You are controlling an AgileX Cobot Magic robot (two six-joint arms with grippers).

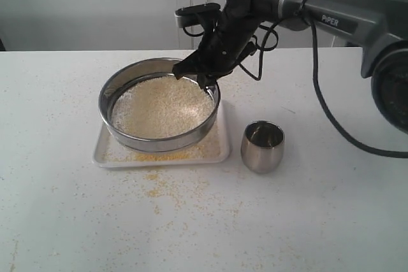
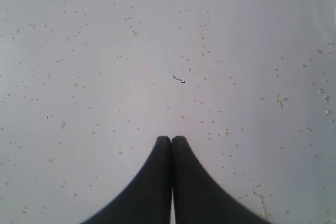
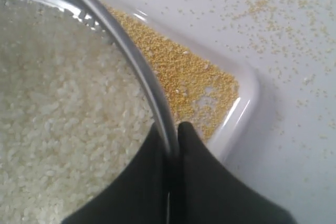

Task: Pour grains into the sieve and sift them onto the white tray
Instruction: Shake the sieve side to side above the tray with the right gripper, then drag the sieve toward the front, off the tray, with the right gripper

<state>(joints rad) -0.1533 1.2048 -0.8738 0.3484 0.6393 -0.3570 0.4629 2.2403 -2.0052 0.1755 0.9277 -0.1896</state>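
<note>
The right gripper (image 3: 170,129) has its jaws clamped on the steel rim of the sieve (image 3: 131,56), one jaw inside the rim and one outside. The sieve lies over the white tray (image 1: 101,156). Whitish grains (image 1: 162,106) cover the mesh inside the sieve. Yellow granules (image 3: 184,72) lie on the tray just outside it (more are scattered on the surface (image 1: 287,221)). A steel cup (image 1: 262,146) stands near the sieve. The left gripper (image 2: 171,140), jaws pressed together, holds nothing.
</note>
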